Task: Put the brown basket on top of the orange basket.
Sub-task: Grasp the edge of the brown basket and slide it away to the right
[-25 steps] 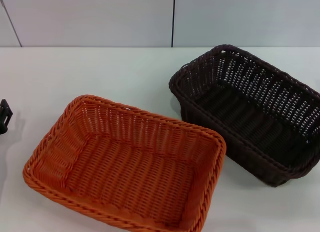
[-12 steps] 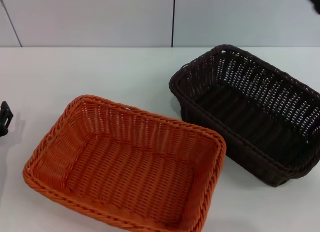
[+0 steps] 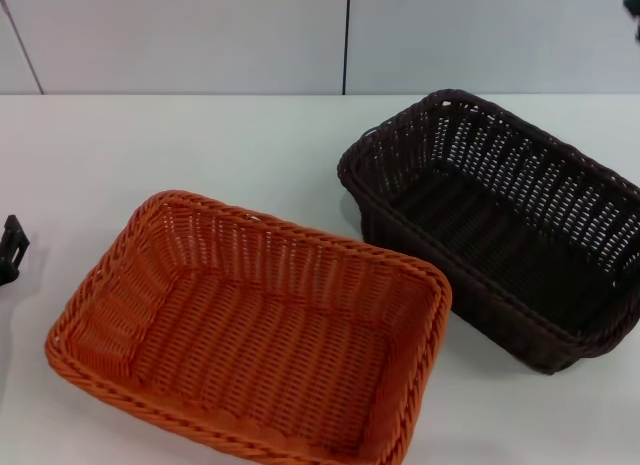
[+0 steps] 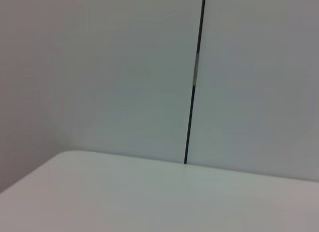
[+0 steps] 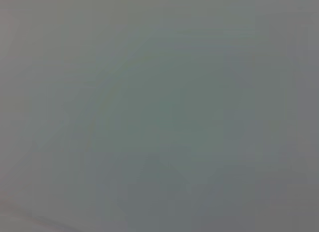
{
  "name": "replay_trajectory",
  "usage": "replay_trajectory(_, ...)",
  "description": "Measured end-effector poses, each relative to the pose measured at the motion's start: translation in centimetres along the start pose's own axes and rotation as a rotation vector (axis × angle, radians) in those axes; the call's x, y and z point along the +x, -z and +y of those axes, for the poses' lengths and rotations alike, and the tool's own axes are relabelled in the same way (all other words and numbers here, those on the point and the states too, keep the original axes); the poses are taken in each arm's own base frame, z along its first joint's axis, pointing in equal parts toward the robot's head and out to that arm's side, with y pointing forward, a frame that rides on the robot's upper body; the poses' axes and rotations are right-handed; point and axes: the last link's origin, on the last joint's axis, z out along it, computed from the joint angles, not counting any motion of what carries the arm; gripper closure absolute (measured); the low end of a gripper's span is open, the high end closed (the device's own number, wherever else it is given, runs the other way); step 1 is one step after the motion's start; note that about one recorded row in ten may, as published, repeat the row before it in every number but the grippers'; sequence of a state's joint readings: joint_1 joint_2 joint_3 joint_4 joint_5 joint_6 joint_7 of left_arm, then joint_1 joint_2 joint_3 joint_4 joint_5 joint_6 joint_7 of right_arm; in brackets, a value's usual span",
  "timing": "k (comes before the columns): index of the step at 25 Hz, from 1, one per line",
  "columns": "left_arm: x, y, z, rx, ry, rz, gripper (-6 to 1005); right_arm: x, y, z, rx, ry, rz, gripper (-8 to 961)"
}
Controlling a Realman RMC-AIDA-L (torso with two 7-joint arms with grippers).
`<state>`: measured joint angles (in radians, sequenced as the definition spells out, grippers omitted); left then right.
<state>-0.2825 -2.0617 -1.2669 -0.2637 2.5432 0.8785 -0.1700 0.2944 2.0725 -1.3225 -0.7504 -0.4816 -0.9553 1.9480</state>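
The brown basket (image 3: 500, 225) stands upright and empty on the white table (image 3: 220, 145) at the right, its far end near the back. The orange basket (image 3: 255, 330) stands upright and empty at the front centre-left, close beside the brown one but apart from it. A small part of my left gripper (image 3: 9, 248) shows at the left edge of the head view, low by the table, well left of the orange basket. A dark bit of my right gripper (image 3: 633, 2) shows at the top right corner, above and behind the brown basket. Neither wrist view shows a basket.
A pale wall (image 3: 200, 35) with a dark vertical seam (image 3: 347, 40) runs behind the table. The left wrist view shows the table's far edge (image 4: 149, 164) and that seam (image 4: 194, 82). The right wrist view shows only a plain grey surface.
The dark part of my right arm has come into the top right corner of the head view. My left gripper has shifted slightly downward at the left edge. The baskets have not moved.
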Motion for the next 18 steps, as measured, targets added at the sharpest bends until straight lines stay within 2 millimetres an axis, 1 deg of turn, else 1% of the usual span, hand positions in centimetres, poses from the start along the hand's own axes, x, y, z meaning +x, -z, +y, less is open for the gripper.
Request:
replay_trajectory(3,-0.1,-0.3,0.2,-0.005,0.001,-0.018,277,-0.6,1.6,-2.3,0.071,-0.058,-0.055,214)
replay_trajectory(7,0.0,-0.5,0.3,-0.006,-0.006,-0.018,277,-0.6,1.5,-2.1,0.057,-0.039,-0.04,215)
replay_trajectory(8,0.2,-0.7,0.4,-0.009,-0.009,-0.017,277,-0.6,0.9,-1.2,0.031,0.026,0.006,215)
replay_trajectory(9,0.2,-0.7,0.4,-0.009,-0.009,-0.017,277,-0.6,0.9,-1.2,0.031,0.026,0.006,216)
replay_trajectory(12,0.3,-0.8,0.5,-0.011,-0.009,-0.017,277,-0.3,-0.9,0.9,-0.025,0.209,0.122,217)
replay_trajectory(13,0.3,-0.8,0.5,-0.011,-0.009,-0.017,277,0.2,-2.1,2.3,-0.066,0.361,0.208,217)
replay_trajectory(14,0.3,-0.9,0.6,-0.013,-0.009,-0.015,277,0.2,-2.1,2.3,-0.066,0.361,0.208,217)
replay_trajectory(17,0.4,-1.0,0.7,-0.017,-0.01,-0.013,277,1.6,-3.5,4.3,-0.115,0.606,0.358,218)
replay_trajectory(18,0.4,-1.0,0.7,-0.017,-0.01,-0.013,277,2.7,-4.2,5.2,-0.13,0.759,0.455,219)
